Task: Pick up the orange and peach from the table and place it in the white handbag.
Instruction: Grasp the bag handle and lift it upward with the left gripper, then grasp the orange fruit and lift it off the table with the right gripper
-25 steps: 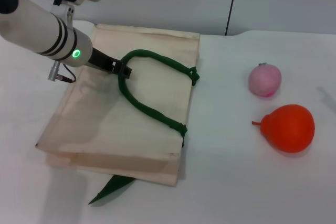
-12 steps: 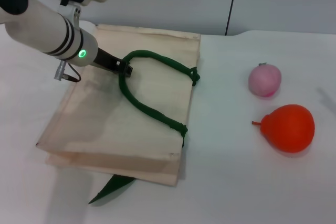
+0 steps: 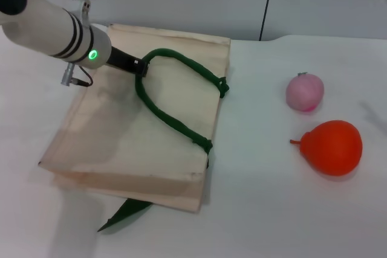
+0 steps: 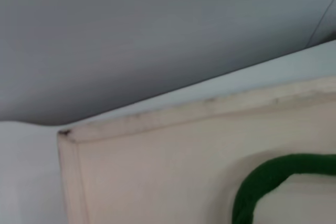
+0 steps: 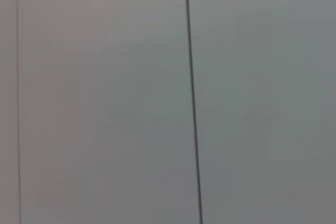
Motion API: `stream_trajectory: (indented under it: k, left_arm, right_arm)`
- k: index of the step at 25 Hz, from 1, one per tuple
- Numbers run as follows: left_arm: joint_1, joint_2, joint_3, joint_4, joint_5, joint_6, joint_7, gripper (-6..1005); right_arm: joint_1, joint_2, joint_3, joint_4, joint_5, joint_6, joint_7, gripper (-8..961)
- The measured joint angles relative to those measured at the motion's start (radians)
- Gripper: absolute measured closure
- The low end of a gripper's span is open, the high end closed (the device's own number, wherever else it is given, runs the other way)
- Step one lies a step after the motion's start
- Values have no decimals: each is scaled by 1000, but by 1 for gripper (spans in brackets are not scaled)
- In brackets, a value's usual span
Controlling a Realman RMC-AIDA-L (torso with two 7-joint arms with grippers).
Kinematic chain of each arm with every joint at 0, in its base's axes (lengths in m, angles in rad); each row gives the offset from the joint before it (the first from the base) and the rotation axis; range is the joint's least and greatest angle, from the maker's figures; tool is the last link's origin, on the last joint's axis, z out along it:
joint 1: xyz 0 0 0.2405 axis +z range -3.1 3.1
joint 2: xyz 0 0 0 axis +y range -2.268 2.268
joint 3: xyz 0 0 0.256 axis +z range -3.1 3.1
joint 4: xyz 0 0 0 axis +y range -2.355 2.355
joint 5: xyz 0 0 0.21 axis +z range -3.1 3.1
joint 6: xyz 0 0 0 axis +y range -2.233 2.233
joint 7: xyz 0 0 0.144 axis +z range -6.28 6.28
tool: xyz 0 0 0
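Observation:
The white handbag lies flat on the table at the left, its green rope handle looping over its top. My left gripper is shut on the far end of that handle and holds it slightly raised above the bag. The left wrist view shows the bag's far edge and a piece of the handle. The pale pink peach sits on the table at the right. The orange-red pear lies just in front of it. My right gripper is out of view.
A second green strap sticks out from under the bag's near edge. A grey wall with a dark vertical seam stands behind the white table. The right wrist view shows only that wall.
My left gripper has moved slightly up and back with the handle end, drawing the loop tighter. The bag's near edge has shifted a little to the left. The fruits have not moved.

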Motion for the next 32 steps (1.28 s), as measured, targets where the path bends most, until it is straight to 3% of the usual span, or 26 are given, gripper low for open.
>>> stream_trajectory:
  k: [6, 14, 17, 18, 21, 27, 32]
  left_arm:
    - [73, -1, 5, 182, -79, -67, 46, 864]
    - [208, -4, 12, 564, -173, -192, 52, 866]
    - [227, -3, 10, 628, -188, -215, 51, 867]
    - [246, -2, 5, 706, -198, -243, 52, 867]
    - [262, -2, 1, 772, -198, -265, 52, 868]
    - [306, 0, -16, 907, -199, -301, 52, 867]
    - [310, -1, -52, 982, -201, -351, 56, 868]
  right_arm:
    - [14, -1, 17, -25, -150, -13, 87, 168]
    - [31, 0, 1, -47, -291, -61, 238, 168]
    - [55, 1, 1, -59, -414, -59, 333, 168]
    - [71, 1, 4, -74, -504, -47, 415, 168]
    - [72, 3, 8, -103, -572, -26, 488, 168]
    - [6, -1, 18, -243, -638, 63, 618, 170]
    - [-4, 1, 67, -347, -846, 147, 806, 171]
